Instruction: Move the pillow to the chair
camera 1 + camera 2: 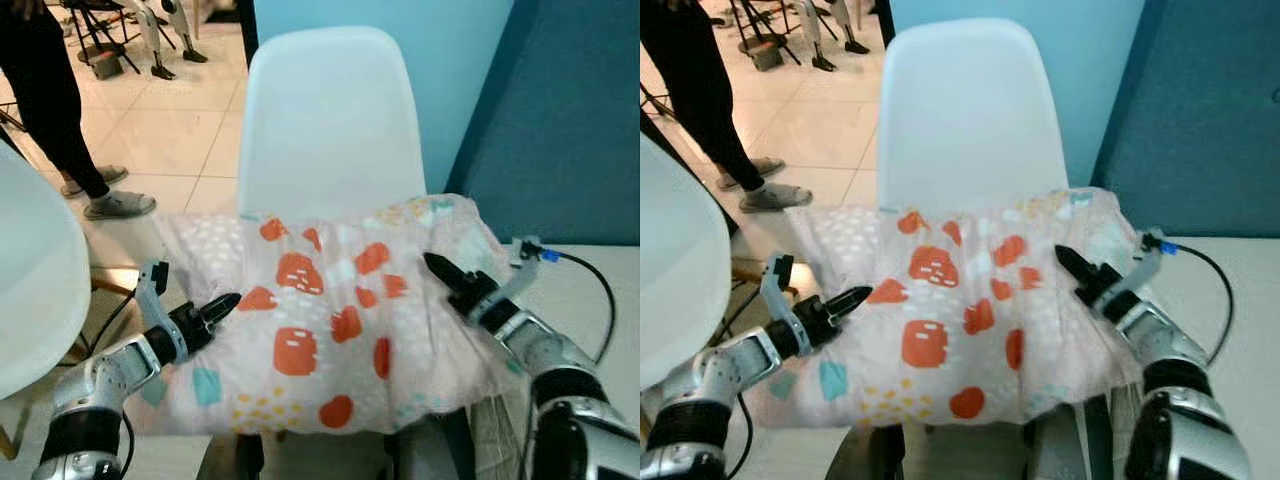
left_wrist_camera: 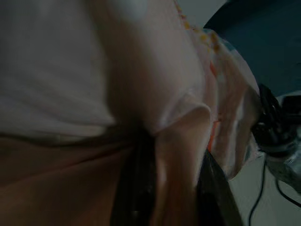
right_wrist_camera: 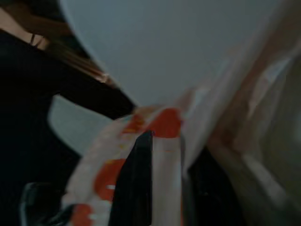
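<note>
Pillow (image 1: 320,320), pinched by both tools (image 1: 222,305) (image 1: 440,270), hides the chair (image 1: 330,120) seat.

Your two head eyes look forward and down at the same pillow (image 1: 320,320) and white chair (image 1: 330,120), your wrist views sit pressed close against its fabric.

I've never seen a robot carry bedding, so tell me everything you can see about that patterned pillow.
The soft pale pink fabric pillow, printed with orange-red blobs, white dots, small teal and yellow marks, is held up flat and wide in front of the white plastic chair. The left gripper pinches a fold of its upper face on the left and the right gripper one on the right, fabric bunched between the fingers. Its cover looks wrinkled, sagging slightly.
</note>
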You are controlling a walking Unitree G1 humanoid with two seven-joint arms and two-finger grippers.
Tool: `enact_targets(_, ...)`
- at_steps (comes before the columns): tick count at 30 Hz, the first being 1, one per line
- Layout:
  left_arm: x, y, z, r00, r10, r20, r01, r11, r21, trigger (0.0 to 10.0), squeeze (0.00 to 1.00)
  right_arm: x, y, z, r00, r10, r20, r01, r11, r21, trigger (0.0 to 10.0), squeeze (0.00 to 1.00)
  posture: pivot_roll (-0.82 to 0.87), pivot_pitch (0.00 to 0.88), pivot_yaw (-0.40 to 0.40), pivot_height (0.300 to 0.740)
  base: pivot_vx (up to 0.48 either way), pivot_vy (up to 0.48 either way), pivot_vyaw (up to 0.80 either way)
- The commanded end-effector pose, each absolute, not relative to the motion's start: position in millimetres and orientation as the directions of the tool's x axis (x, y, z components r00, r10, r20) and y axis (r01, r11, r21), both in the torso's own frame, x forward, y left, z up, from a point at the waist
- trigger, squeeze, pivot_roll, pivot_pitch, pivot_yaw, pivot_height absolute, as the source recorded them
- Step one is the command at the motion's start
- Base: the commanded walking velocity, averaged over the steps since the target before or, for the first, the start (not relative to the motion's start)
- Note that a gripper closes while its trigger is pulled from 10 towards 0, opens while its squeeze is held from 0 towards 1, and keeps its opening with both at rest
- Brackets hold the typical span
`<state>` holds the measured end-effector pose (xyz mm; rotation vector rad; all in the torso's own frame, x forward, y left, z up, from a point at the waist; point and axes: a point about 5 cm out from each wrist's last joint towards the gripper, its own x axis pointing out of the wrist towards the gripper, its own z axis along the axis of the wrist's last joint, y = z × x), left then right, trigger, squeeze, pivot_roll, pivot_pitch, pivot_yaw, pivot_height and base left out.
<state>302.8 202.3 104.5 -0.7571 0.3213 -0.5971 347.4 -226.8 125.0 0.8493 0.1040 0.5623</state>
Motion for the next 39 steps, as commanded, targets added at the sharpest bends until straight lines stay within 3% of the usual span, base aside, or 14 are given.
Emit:
enact_targets(1, 297, 192, 106, 0.765, -0.643, -0.031, 0.415, 0.529, -0.74, 0.0, 0.0, 344, -224, 120, 0.844, 0.518, 0.139, -0.432, 0.505, 0.747, 0.0, 0.0, 0.08, 0.161, 0.027, 0.587, 0.0, 0.0, 0.0)
enact_targets(9, 275, 184, 110, 0.767, -0.64, -0.044, 0.424, 0.557, -0.714, 0.0, 0.0, 328, -203, 108, 0.8, 0.594, 0.09, -0.466, 0.519, 0.717, 0.0, 0.0, 0.08, 0.149, 0.013, 0.587, 0.0, 0.0, 0.0)
enact_targets(12, 278, 194, 101, 0.815, -0.563, -0.137, 0.355, 0.673, -0.649, 0.0, 0.0, 326, -206, 119, 0.796, 0.597, 0.098, -0.501, 0.56, 0.659, 0.0, 0.0, 0.07, 0.149, 0.016, 0.587, 0.0, 0.0, 0.0)
enact_targets(15, 284, 202, 102, 0.851, -0.502, -0.156, 0.303, 0.71, -0.635, 0.0, 0.0, 332, -213, 138, 0.806, 0.578, 0.129, -0.527, 0.6, 0.602, 0.0, 0.0, 0.06, 0.149, 0.02, 0.587, 0.0, 0.0, 0.0)
enact_targets(16, 288, 206, 104, 0.864, -0.477, -0.161, 0.288, 0.73, -0.62, 0.0, 0.0, 337, -219, 150, 0.815, 0.563, 0.137, -0.532, 0.635, 0.56, 10.0, 0.0, 0.06, 0.149, 0.022, 0.587, 0.0, 0.0, 0.0)
enact_targets(21, 298, 217, 119, 0.896, -0.424, -0.131, 0.279, 0.768, -0.576, 0.0, 0.0, 347, -244, 191, 0.858, 0.48, 0.183, -0.505, 0.724, 0.47, 10.0, 0.0, 0.05, 0.149, 0.022, 0.587, 0.0, 0.0, 0.0)
enact_targets(22, 301, 219, 125, 0.902, -0.418, -0.11, 0.287, 0.769, -0.571, 0.0, 0.0, 347, -246, 201, 0.856, 0.473, 0.21, -0.514, 0.727, 0.454, 2.5, 0.0, 0.05, 0.144, 0.021, 0.587, 0.0, 0.0, 0.0)
enact_targets(23, 301, 219, 125, 0.902, -0.418, -0.11, 0.287, 0.769, -0.571, 0.0, 0.0, 347, -246, 201, 0.856, 0.473, 0.21, -0.514, 0.727, 0.454, 2.5, 0.0, 0.05, 0.144, 0.021, 0.587, 0.0, 0.0, 0.0)
enact_targets(24, 306, 214, 149, 0.9, -0.436, -0.011, 0.353, 0.743, -0.568, 0.0, 0.0, 345, -245, 223, 0.828, 0.485, 0.283, -0.561, 0.707, 0.431, 0.0, 0.0, 0.05, 0.139, 0.019, 0.587, 0.0, 0.0, 0.0)
enact_targets(29, 309, 205, 175, 0.875, -0.47, 0.117, 0.445, 0.685, -0.576, 0.0, 0.0, 342, -239, 237, 0.79, 0.51, 0.34, -0.613, 0.671, 0.418, 0.0, 0.0, 0.05, 0.134, 0.016, 0.587, 0.0, 0.0, 0.0)
enact_targets(31, 307, 175, 224, 0.752, -0.556, 0.355, 0.649, 0.528, -0.548, 0.0, 0.0, 336, -212, 263, 0.704, 0.553, 0.446, -0.708, 0.591, 0.386, 0.0, 0.0, 0.05, 0.114, 0.009, 0.587, 0.0, 0.0, 0.0)
enact_targets(35, 305, 157, 247, 0.676, -0.59, 0.442, 0.731, 0.456, -0.508, 0.0, 0.0, 331, -191, 270, 0.654, 0.602, 0.459, -0.756, 0.551, 0.355, 0.0, 0.0, 0.05, 0.104, 0.004, 0.587, 0.0, 0.0, 0.0)
enact_targets(36, 305, 138, 251, 0.658, -0.632, 0.409, 0.747, 0.475, -0.466, 0.0, 0.0, 328, -168, 264, 0.641, 0.656, 0.398, -0.767, 0.561, 0.311, 0.0, 0.0, 0.05, 0.095, 0.003, 0.587, 0.0, 0.0, 0.0)
enact_targets(39, 308, 118, 237, 0.696, -0.661, 0.282, 0.71, 0.572, -0.412, 0.0, 0.0, 326, -146, 246, 0.66, 0.695, 0.284, -0.751, 0.62, 0.227, 0.0, 0.0, 0.05, 0.088, 0.002, 0.587, 0.0, 0.0, 0.0)
